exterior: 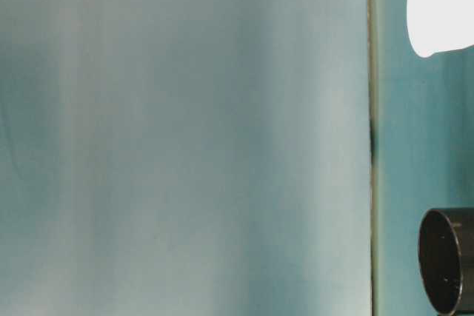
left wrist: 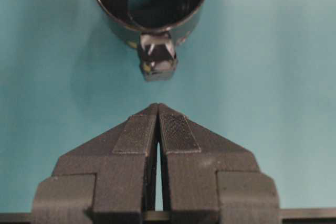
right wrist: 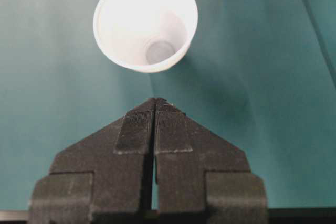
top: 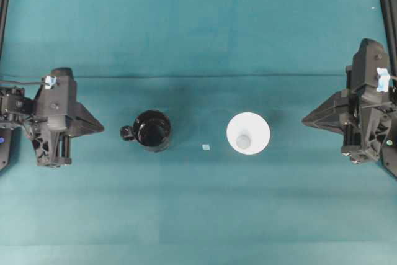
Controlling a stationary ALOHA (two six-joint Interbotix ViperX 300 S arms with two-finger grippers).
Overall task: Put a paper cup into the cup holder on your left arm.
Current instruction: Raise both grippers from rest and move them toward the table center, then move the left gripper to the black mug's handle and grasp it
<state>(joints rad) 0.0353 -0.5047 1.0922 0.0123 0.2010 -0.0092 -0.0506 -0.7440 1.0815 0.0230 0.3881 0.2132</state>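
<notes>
The black cup holder (top: 152,130) stands upright on the teal cloth left of centre, its loop handle (top: 127,133) pointing at my left arm (top: 56,113). My left gripper (top: 101,127) is shut and empty, a short way from that handle. The left wrist view shows the holder (left wrist: 178,9) straight ahead of the shut gripper (left wrist: 157,106). The white paper cup (top: 248,133) stands upright right of centre, mouth up. My right gripper (top: 305,120) is shut, empty and apart from it. In the right wrist view the cup (right wrist: 136,19) is just beyond the shut gripper (right wrist: 156,100).
A small pale scrap (top: 206,147) lies on the cloth between holder and cup. A crease (top: 198,77) runs across the cloth behind them. Black frame posts (top: 389,4) stand at the far corners. The table-level view catches only edges of the cup (exterior: 444,5) and holder (exterior: 448,260).
</notes>
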